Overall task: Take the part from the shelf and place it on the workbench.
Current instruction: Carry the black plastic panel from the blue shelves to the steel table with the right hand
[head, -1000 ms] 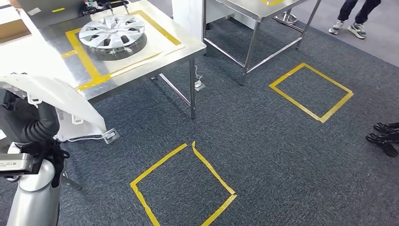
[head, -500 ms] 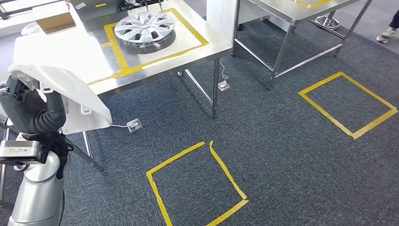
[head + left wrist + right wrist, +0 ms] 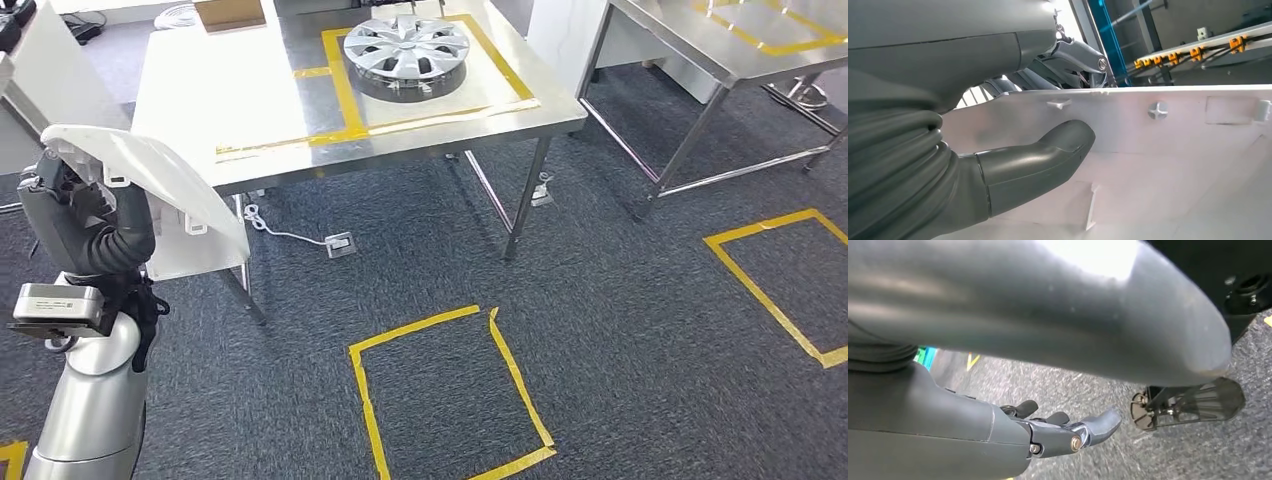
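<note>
Here, at the far left of the head view, the left robot hand (image 3: 62, 205) is raised and clamped on one white moulded part (image 3: 150, 178), a curved panel that it holds in the air just beside the near left corner of the worktop (image 3: 200, 90). In the left wrist view the thick thumb (image 3: 1048, 152) presses flat against the inner face of the part (image 3: 1173, 150), with the darker fingers (image 3: 1075, 52) over its upper edge.

Further right, the one steel worktop carries one silver wheel cover (image 3: 406, 47) lying inside a rectangle of yellow tape (image 3: 345, 95), and one brown cardboard box (image 3: 232, 13) at its far edge. One white cable with a plug block (image 3: 340, 244) lies on the carpet under it.

On the dark carpet there are three yellow tape squares partly in sight: one (image 3: 450, 395) near the middle foreground, one (image 3: 780, 285) at the right edge, one at the lower left. A second steel table (image 3: 740, 50) stands at the upper right.

The right robot hand (image 3: 1068, 432) hangs over the carpet, fingers loosely apart and holding nothing.
</note>
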Action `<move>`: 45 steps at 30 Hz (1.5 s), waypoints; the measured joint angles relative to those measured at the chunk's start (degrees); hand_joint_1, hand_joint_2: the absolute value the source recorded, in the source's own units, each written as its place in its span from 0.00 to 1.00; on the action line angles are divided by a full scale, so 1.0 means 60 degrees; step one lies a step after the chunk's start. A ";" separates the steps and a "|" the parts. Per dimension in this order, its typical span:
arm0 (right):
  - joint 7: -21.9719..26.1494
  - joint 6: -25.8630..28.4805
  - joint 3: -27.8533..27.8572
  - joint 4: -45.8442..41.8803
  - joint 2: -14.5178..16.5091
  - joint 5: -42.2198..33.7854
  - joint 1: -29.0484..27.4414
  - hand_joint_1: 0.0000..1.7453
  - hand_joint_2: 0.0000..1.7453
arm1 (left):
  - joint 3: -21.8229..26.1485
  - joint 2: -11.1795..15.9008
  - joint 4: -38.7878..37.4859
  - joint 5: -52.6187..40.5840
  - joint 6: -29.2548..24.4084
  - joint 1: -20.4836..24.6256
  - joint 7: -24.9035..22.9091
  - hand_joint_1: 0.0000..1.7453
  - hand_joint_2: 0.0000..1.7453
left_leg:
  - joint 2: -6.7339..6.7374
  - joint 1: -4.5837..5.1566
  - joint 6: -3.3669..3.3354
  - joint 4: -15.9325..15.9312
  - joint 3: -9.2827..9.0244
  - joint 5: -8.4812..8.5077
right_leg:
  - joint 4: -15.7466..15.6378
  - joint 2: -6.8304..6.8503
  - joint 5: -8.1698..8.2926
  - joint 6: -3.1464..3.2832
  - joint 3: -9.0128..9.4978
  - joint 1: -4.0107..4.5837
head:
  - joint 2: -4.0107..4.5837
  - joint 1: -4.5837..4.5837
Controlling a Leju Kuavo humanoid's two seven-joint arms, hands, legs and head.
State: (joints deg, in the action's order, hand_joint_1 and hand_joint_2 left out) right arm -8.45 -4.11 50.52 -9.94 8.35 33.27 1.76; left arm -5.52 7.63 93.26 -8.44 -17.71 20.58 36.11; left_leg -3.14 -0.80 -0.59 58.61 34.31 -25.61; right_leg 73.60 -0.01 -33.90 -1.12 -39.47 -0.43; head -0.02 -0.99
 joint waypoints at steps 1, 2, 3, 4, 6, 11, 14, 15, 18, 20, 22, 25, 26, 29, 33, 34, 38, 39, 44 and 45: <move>0.0003 0.0014 0.0008 0.0000 0.0000 -0.0007 0.0001 0.00 0.00 | -0.0008 -0.0006 -0.0034 0.0000 0.0004 0.0026 0.0000 1.00 1.00 | -0.0142 -0.0008 0.0024 0.0025 0.0015 0.0009 | -0.0548 -0.0084 0.0339 0.0024 0.0261 -0.0016 | 0.0000 0.0002; 0.0005 0.0027 0.0018 0.0000 0.0000 -0.0011 0.0002 0.00 0.00 | -0.0019 -0.0016 -0.0065 0.0000 0.0006 0.0062 0.0000 1.00 1.00 | -0.0270 -0.0023 0.0054 0.0047 0.0032 0.0020 | -0.1246 -0.0320 0.0644 0.0049 0.0593 -0.0042 | 0.0000 0.0004; 0.0007 0.0039 0.0027 0.0000 0.0001 -0.0017 0.0004 0.00 0.00 | -0.0034 -0.0028 -0.0095 0.0001 0.0008 0.0105 0.0000 1.00 1.00 | -0.0395 -0.0021 0.0106 0.0065 0.0057 0.0030 | -0.1848 -0.0574 0.0866 0.0066 0.0880 -0.0048 | 0.0000 0.0006; 0.0009 0.0047 0.0035 0.0000 0.0005 -0.0022 0.0009 0.00 0.00 | -0.0049 -0.0039 -0.0125 0.0002 0.0012 0.0142 -0.0001 1.00 1.00 | -0.0507 -0.0031 0.0172 0.0065 0.0086 0.0050 | -0.2245 -0.0764 0.0978 0.0083 0.1064 -0.0047 | 0.0000 0.0008; 0.0011 0.0054 0.0045 0.0000 0.0015 -0.0028 0.0022 0.00 0.00 | -0.0079 -0.0055 -0.0181 0.0004 0.0019 0.0185 0.0000 1.00 1.00 | -0.0734 -0.0043 0.0336 0.0005 0.0138 0.0120 | -0.2424 -0.0789 0.1005 0.0138 0.1133 0.0006 | 0.0000 0.0011; 0.0040 0.0009 0.0054 -0.0004 0.0045 -0.0040 0.0008 0.00 0.00 | -0.0149 -0.0040 -0.0307 0.0004 0.0021 0.0285 0.0001 1.00 1.00 | 0.0075 0.0004 0.0540 0.1078 0.0746 -0.0539 | -0.2598 -0.0084 0.1157 0.0461 0.1135 -0.0020 | 0.0000 -0.0097; 0.0052 -0.0019 0.0068 -0.0004 0.0048 -0.0040 -0.0036 0.00 0.00 | -0.0209 -0.0052 -0.0412 0.0004 0.0022 0.0290 0.0000 1.00 1.00 | 0.0451 0.0001 0.0587 0.2635 0.1352 -0.1210 | -0.2593 0.0366 0.1157 0.0497 0.1093 0.0040 | 0.0000 -0.0122; 0.0059 -0.0022 0.0075 -0.0004 0.0048 -0.0040 -0.0040 0.00 0.00 | -0.0227 -0.0052 -0.0443 0.0004 0.0022 0.0289 0.0000 1.00 1.00 | 0.0486 0.0003 0.0583 0.2568 0.1247 -0.1116 | -0.2590 0.0511 0.1156 0.0497 0.1090 0.0052 | 0.0000 -0.0122; 0.0072 -0.0026 0.0101 -0.0004 0.0056 -0.0042 -0.0022 0.00 0.00 | -0.0266 -0.0056 -0.0473 0.0003 0.0022 0.0307 0.0000 1.00 1.00 | 0.0855 0.0055 0.0476 0.0784 0.0121 -0.0405 | -0.2562 0.0831 0.1126 0.0447 0.1111 0.0101 | 0.0000 -0.0122; 0.0084 -0.0013 0.0147 -0.0004 0.0058 -0.0088 0.0003 0.00 0.00 | -0.0287 -0.0062 -0.0471 -0.0014 0.0011 0.0320 0.0001 1.00 1.00 | 0.1027 0.0114 0.0329 0.0028 -0.0303 -0.0243 | -0.2537 0.0961 0.1108 0.0360 0.1119 0.0143 | 0.0000 -0.0108; 0.0110 0.0037 0.0213 -0.0004 0.0060 -0.0173 0.0042 0.00 0.00 | -0.0296 -0.0051 -0.0475 -0.0051 -0.0007 0.0308 -0.0008 1.00 1.00 | 0.0916 0.0128 0.0197 -0.0047 -0.0297 -0.0237 | -0.2538 0.1085 0.1115 0.0267 0.1143 0.0149 | 0.0000 -0.0094; 0.0147 0.0090 0.0278 -0.0004 0.0064 -0.0226 0.0046 0.00 0.00 | -0.0296 -0.0045 -0.0479 -0.0091 -0.0025 0.0313 -0.0021 1.00 1.00 | 0.0803 0.0100 0.0094 -0.0057 -0.0291 -0.0199 | -0.2483 0.0678 0.1084 0.0226 0.1104 0.0127 | 0.0000 -0.0052; 0.0149 0.0091 0.0291 -0.0004 0.0065 -0.0227 0.0033 0.00 0.00 | -0.0297 -0.0048 -0.0484 -0.0096 -0.0026 0.0317 -0.0027 1.00 1.00 | 0.0776 0.0106 0.0089 -0.0031 -0.0287 -0.0212 | -0.2491 0.0484 0.1073 0.0269 0.1088 0.0111 | 0.0000 -0.0027; 0.0144 0.0097 0.0327 -0.0004 0.0066 -0.0242 0.0029 0.00 0.00 | -0.0300 -0.0052 -0.0512 -0.0157 -0.0027 0.0320 -0.0108 1.00 1.00 | 0.0692 0.0132 0.0070 0.0033 -0.0265 -0.0263 | -0.2573 0.0417 0.1130 0.0225 0.1115 0.0091 | 0.0000 0.0010; 0.0078 0.0100 0.0408 -0.0004 0.0066 -0.0230 0.0033 0.00 0.00 | -0.0298 -0.0024 -0.0652 -0.0466 -0.0027 0.0508 -0.0426 1.00 1.00 | 0.0674 0.0134 0.0061 0.0056 -0.0239 -0.0266 | -0.2575 0.0423 0.1177 0.0142 0.1119 0.0082 | 0.0000 0.0008; 0.0062 0.0092 0.0426 -0.0004 0.0066 -0.0212 0.0033 0.00 0.00 | -0.0297 -0.0003 -0.0735 -0.0579 -0.0027 0.0627 -0.0505 1.00 1.00 | 0.0673 0.0134 0.0061 0.0059 -0.0233 -0.0265 | -0.2575 0.0423 0.1183 0.0134 0.1117 0.0082 | 0.0000 0.0008; 0.0057 0.0026 0.0446 -0.0004 0.0074 -0.0090 0.0041 0.00 0.00 | -0.0296 0.0174 -0.1419 -0.1154 -0.0027 0.1441 -0.0802 1.00 1.00 | 0.0667 0.0132 0.0065 0.0059 -0.0230 -0.0262 | -0.2575 0.0424 0.1190 0.0125 0.1109 0.0087 | 0.0000 0.0005; 0.0065 0.0003 0.0446 -0.0004 0.0076 -0.0059 0.0045 0.00 0.00 | -0.0296 0.0232 -0.1680 -0.1291 -0.0027 0.1708 -0.0865 1.00 1.00 | 0.0666 0.0131 0.0069 0.0058 -0.0230 -0.0259 | -0.2574 0.0424 0.1191 0.0124 0.1108 0.0088 | 0.0000 0.0005; 0.0168 -0.0083 0.0446 -0.0004 0.0076 0.0035 0.0046 0.00 0.00 | -0.0296 0.0478 -0.2803 -0.1686 -0.0034 0.2704 -0.1036 1.00 1.00 | 0.0667 0.0118 0.0098 0.0051 -0.0232 -0.0241 | -0.2564 0.0416 0.1194 0.0125 0.1096 0.0098 | 0.0000 0.0006; 0.0178 -0.0089 0.0446 -0.0004 0.0076 0.0049 0.0046 0.00 0.00 | -0.0296 0.0510 -0.2964 -0.1702 -0.0036 0.2812 -0.1047 1.00 1.00 | 0.0668 0.0116 0.0102 0.0050 -0.0232 -0.0238 | -0.2561 0.0415 0.1194 0.0126 0.1093 0.0100 | 0.0000 0.0005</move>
State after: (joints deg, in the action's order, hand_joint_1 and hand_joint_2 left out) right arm -7.38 -4.65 53.20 -9.97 8.81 33.56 2.04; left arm -7.30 10.69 75.48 -18.65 -17.93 37.45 29.82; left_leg 0.87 -0.11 0.02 58.92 32.92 -27.03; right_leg 58.23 2.48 -26.73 -0.36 -32.92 0.16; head -0.02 -0.96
